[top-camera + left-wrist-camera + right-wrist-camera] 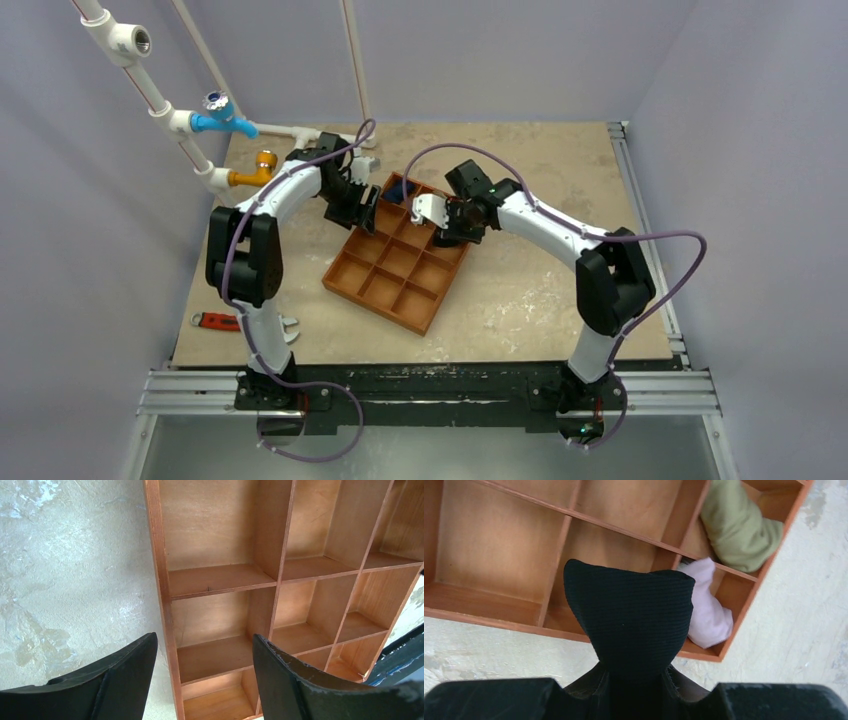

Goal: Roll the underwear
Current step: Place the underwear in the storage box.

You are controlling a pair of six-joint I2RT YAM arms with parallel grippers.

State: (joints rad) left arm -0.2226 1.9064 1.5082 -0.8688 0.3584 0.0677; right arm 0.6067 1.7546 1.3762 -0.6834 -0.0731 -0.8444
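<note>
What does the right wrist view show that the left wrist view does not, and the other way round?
Only the right wrist view: the black underwear pinched between the right fingers, plus an olive-green bundle and a pale pink bundle in end compartments of the orange-brown tray. Only the left wrist view: the left fingers, spread apart and holding nothing, over the tray's outer wall. Both: the tray's wooden compartments and the pale table.

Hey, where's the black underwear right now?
In the right wrist view, the underwear is gripped in the right pincer, held over the tray, beside the pink bundle.
</note>
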